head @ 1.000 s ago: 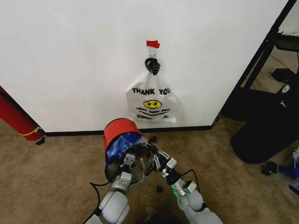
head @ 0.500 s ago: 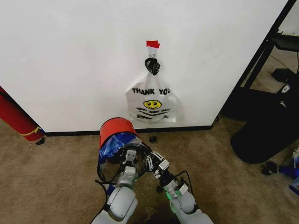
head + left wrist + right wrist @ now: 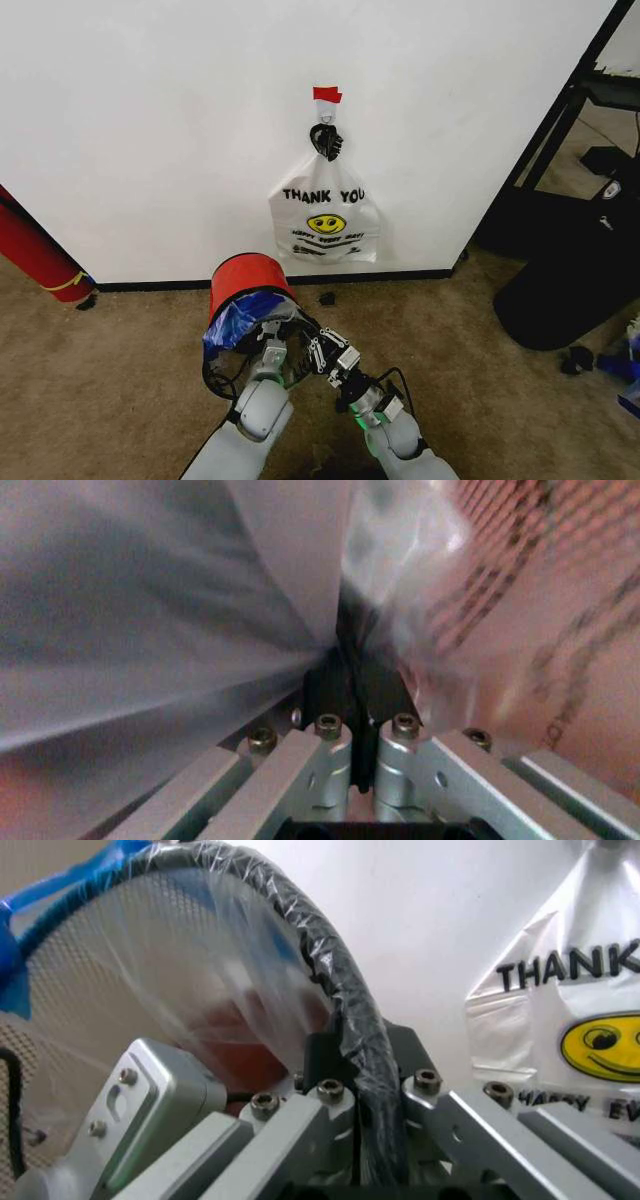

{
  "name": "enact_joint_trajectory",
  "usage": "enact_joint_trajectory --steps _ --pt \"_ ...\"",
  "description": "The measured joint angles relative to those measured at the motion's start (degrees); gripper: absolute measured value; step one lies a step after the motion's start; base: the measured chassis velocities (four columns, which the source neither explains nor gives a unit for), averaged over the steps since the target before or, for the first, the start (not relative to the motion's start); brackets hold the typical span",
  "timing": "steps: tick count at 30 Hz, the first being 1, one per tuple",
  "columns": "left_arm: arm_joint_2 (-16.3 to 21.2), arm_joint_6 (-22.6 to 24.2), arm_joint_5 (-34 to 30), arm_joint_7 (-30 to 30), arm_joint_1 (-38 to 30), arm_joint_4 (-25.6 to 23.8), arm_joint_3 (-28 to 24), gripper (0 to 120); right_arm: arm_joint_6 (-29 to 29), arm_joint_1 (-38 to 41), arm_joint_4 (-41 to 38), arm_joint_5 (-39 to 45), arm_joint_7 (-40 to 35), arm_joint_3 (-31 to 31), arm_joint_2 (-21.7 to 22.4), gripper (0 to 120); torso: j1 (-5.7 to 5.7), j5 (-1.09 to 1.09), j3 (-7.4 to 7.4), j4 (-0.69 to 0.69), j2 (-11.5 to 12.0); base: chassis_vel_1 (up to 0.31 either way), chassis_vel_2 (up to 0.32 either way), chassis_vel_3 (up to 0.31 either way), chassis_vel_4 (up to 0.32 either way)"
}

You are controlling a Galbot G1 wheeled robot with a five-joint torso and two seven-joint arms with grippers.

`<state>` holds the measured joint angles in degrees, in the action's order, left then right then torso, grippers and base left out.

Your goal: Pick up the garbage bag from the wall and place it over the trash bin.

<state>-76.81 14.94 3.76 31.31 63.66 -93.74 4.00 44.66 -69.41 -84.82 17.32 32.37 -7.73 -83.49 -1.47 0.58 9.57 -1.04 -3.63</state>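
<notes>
The left gripper [image 3: 272, 340] is pinched together on the garbage bag [image 3: 232, 322] film inside the trash bin [image 3: 243, 285], which is tilted with its red bottom toward the wall [image 3: 150, 120]. The right gripper [image 3: 322, 350] is clamped over the bag-wrapped rim just beside it. A "THANK YOU" bag [image 3: 325, 220] hangs above; a red rolled item lies on the carpet at left and a black stand is at right.

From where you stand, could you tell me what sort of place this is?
Probably an indoor test room or lab corner: a plain white wall with black baseboard, worn brown carpet, an opaque white "THANK YOU" bag on a hook and a black equipment stand.
</notes>
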Motion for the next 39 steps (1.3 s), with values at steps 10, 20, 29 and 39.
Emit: enact_joint_trajectory --steps 10,20,29,39 --pt "0.67 -1.09 0.35 -1.86 4.46 -5.59 -1.21 0 -0.09 0.85 1.49 1.61 -1.66 -0.23 0.03 0 0.00 0.00 0.00 0.00 0.00 0.000 0.000 0.000 0.000" --pt "4.21 -2.76 2.09 -6.37 12.49 -17.74 -3.76 0 -6.03 1.75 1.83 9.49 -9.53 0.94 0.14 0 0.00 0.00 0.00 0.01 0.00 0.000 0.000 0.000 0.000" --pt "7.61 -12.53 5.40 -15.53 22.42 -28.58 -0.80 1 -13.53 1.66 -1.25 13.41 -23.87 1.75 0.91 0 0.00 0.00 -0.01 0.00 0.00 0.000 0.000 0.000 0.000" --pt "9.81 -17.46 10.34 -13.86 31.32 -35.98 4.48 34 -17.06 1.24 -3.87 15.04 -34.06 2.21 -0.39 0 0.00 0.00 -0.01 0.01 0.00 0.000 0.000 0.000 0.000"
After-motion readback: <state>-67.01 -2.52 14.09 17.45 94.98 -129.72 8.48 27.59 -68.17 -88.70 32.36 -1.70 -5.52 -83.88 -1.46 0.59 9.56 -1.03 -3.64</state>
